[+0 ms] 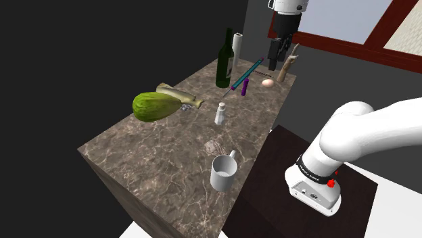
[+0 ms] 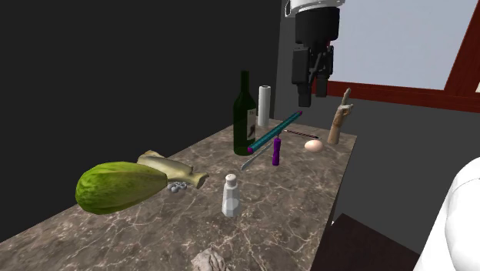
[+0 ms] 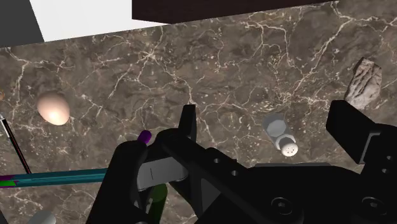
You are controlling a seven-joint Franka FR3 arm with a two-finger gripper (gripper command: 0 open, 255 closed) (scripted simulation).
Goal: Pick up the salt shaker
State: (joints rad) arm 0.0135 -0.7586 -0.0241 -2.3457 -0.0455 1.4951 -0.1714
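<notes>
On the marble desk, in the shoulder view, a white mug sits at six o'clock from the green wine bottle, an egg at four, a green gourd at eight.

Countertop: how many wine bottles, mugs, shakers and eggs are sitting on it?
Wine bottle: 1
Mug: 1
Shaker: 1
Egg: 1
Total: 4

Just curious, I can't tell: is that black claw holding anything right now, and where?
Nothing. The gripper hangs open above the table; the salt shaker stands untouched below.
</notes>
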